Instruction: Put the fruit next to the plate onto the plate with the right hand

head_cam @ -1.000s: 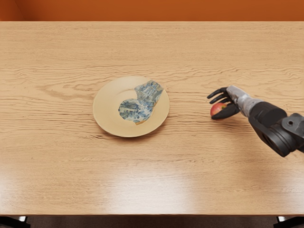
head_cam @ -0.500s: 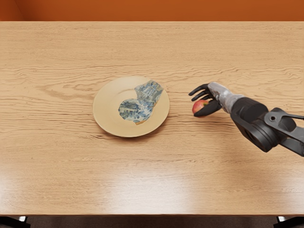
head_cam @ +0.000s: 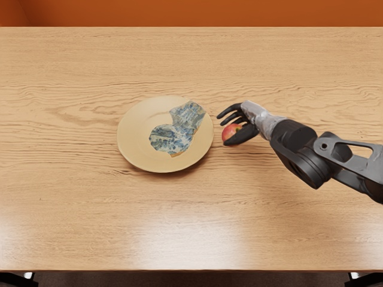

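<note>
A small red apple [head_cam: 229, 131] sits in my right hand [head_cam: 233, 124], whose dark fingers curl around it from above and below. The hand is just right of the plate's rim, a short gap away. The tan round plate [head_cam: 136, 139] lies left of centre on the wooden table, with a blue-green patterned patch [head_cam: 176, 129] on its right half. My right arm [head_cam: 311, 154] reaches in from the right edge. The left arm does not show.
The wooden table [head_cam: 191, 209] fills the view, with an orange wall [head_cam: 191, 12] behind its far edge. Nothing else stands on the table.
My right hand has carried the apple leftward, from well right of the plate to just beside its right rim. More of the forearm has come into view.
</note>
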You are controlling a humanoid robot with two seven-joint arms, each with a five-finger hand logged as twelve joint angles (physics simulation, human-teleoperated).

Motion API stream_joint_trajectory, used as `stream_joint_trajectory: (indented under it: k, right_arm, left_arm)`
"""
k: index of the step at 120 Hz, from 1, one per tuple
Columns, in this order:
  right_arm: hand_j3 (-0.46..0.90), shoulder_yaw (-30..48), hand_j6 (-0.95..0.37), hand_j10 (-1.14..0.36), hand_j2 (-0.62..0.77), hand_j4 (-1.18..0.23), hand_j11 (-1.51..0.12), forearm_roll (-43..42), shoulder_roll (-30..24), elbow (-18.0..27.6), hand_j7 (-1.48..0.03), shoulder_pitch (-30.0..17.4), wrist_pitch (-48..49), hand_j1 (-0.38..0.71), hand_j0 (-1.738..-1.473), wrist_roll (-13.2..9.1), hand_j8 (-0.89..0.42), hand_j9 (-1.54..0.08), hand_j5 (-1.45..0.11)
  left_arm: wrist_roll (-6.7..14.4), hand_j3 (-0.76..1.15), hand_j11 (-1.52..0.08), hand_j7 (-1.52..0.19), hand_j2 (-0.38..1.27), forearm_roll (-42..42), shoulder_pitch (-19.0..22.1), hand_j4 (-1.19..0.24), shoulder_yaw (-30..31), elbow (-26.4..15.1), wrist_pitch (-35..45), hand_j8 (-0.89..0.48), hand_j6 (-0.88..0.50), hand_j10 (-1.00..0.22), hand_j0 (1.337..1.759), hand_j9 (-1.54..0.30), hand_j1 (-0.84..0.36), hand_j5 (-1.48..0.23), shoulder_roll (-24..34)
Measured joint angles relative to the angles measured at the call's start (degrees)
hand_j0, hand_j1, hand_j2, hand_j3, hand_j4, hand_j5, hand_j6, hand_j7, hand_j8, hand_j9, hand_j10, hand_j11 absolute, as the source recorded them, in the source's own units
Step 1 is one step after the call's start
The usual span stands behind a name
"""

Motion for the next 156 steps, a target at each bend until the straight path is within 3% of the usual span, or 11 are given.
stream_joint_trajectory:
  k: [67,156]
  right_arm:
    - [0.0,0.0,-0.52,-0.45,0.0,-0.52,-0.68,0.0,4.4,-0.4,-0.68,1.8,-1.1,0.23,-1.657,-1.9,-0.43,-0.69,-0.68]
    - [0.0,-0.2,-0.51,-0.45,0.0,-0.51,-0.67,-0.2,11.6,-3.0,-0.67,2.5,-5.4,0.23,-1.657,-2.8,-0.44,-0.67,-0.67]
  left_arm:
    - [0.0,0.0,-0.01,-0.01,0.0,0.0,0.0,-0.01,0.0,0.0,0.0,-0.01,-0.01,-0.01,1.658,-0.01,0.34,-0.01,0.0]
    - [0.0,0.0,-0.01,-0.01,0.0,0.0,0.0,-0.01,0.0,0.0,0.0,-0.01,-0.01,-0.01,1.658,-0.01,0.34,-0.01,0.0]
